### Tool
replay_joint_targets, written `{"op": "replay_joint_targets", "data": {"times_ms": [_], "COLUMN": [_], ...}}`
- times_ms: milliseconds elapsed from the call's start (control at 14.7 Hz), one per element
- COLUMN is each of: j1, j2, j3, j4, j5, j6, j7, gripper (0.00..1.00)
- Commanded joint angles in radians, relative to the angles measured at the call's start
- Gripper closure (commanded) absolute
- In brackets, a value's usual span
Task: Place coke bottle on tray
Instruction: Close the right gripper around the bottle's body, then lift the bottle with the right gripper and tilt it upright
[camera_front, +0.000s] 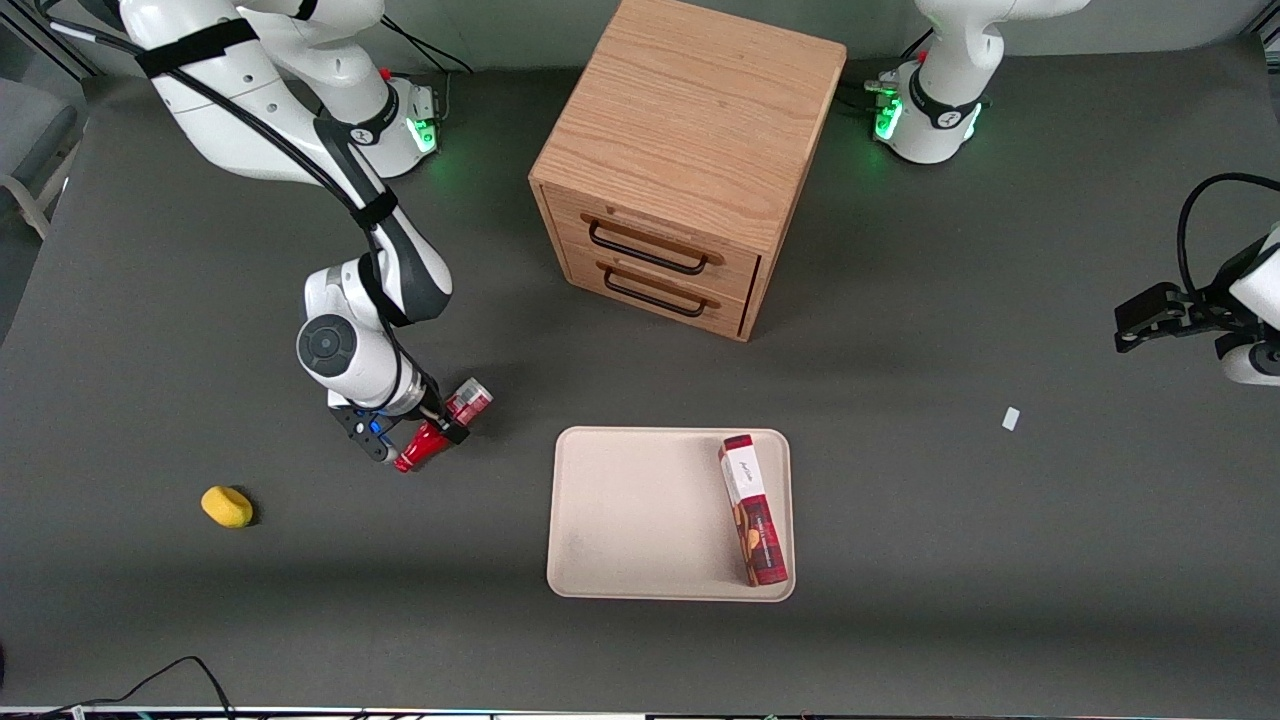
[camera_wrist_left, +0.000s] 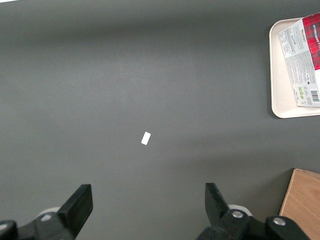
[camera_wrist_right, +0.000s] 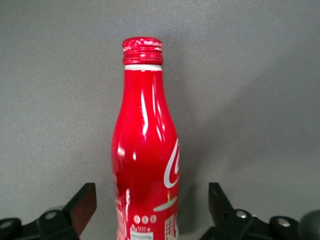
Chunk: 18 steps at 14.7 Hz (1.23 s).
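The coke bottle (camera_front: 447, 423) lies on its side on the dark table, less than half a tray's width from the beige tray (camera_front: 640, 520) toward the working arm's end. It is red with a white script logo and a red cap (camera_wrist_right: 142, 50). My right gripper (camera_front: 415, 441) is down at the bottle with its fingers (camera_wrist_right: 85, 201) open on either side of the bottle's body (camera_wrist_right: 145, 165). A gap shows on each side, so the fingers do not touch it. The tray also shows in the left wrist view (camera_wrist_left: 280, 75).
A red plaid cookie box (camera_front: 755, 510) lies along the tray's edge nearest the parked arm. A wooden two-drawer cabinet (camera_front: 680, 150) stands farther from the front camera than the tray. A yellow object (camera_front: 227, 506) lies near the working arm's end. A small white scrap (camera_front: 1011, 418) lies toward the parked arm.
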Motion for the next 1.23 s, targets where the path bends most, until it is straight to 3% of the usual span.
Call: {"op": "replay_joint_targets", "data": {"times_ms": [0, 136, 614, 818, 1159], "j1": [0.012, 0.012, 0.012, 0.012, 0.009], "j2": [0.008, 0.012, 0.002, -0.046, -0.107], "j3": [-0.005, -0.005, -0.005, -0.005, -0.005], "j4": [-0.016, -0.016, -0.006, 0.009, 0.234], "j5": [-0.001, -0.003, -0.003, -0.014, -0.027], "j6": [0.041, 0.058, 0.064, 0.037, -0.312], "j7": [0.025, 0.025, 0.013, -0.022, -0.167], "gripper": [0.11, 0.2, 0.79, 0.85, 0.85]}}
